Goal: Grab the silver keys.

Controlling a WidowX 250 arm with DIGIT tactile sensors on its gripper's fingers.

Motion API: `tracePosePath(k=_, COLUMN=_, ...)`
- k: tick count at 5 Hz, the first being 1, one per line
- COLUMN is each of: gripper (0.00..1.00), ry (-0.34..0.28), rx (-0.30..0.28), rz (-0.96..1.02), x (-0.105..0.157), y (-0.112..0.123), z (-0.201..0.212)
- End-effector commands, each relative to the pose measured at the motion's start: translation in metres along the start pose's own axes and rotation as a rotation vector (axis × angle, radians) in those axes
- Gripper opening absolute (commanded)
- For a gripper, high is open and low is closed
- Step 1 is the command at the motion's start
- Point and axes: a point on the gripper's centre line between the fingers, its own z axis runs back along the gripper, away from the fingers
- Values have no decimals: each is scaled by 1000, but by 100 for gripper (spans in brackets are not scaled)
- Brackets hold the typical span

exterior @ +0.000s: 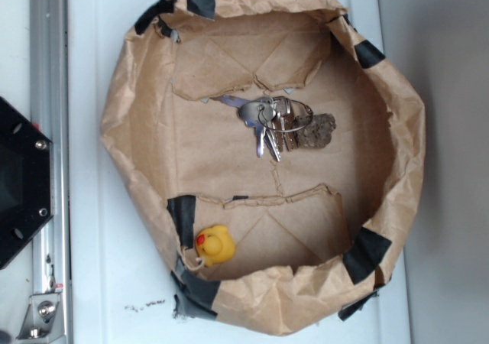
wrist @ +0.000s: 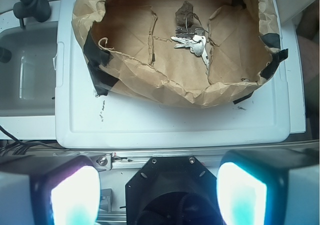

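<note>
The silver keys [exterior: 267, 122] lie on a ring in the middle of the brown paper bag's floor, with a rough brown-grey fob [exterior: 315, 131] at their right. In the wrist view the silver keys [wrist: 194, 44] lie far ahead in the bag, fob [wrist: 184, 13] beyond them. My gripper [wrist: 157, 195] is open and empty, with its two fingers [wrist: 75, 197] wide apart at the bottom of the wrist view, above the black robot base and well short of the bag. The gripper does not show in the exterior view.
The rolled-down brown paper bag [exterior: 137, 122], taped with black tape, stands on a white surface [exterior: 107, 283]. A yellow rubber duck [exterior: 215, 245] sits inside at its lower left. The black robot base [exterior: 19, 180] and a metal rail [exterior: 47, 53] are at the left.
</note>
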Motion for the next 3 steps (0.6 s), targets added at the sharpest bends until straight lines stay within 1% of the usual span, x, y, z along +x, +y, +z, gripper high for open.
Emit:
tracePosePath(k=1, gripper=100, ry=0, rx=0, rz=0, x=0, y=0, z=0)
tracePosePath(k=2, gripper=100, ry=-18, rx=54, rz=-33, x=37, y=1, z=-19)
tracePosePath(k=3, gripper=100, ry=-33, rx=43, rz=-71, x=62, y=9, z=-27)
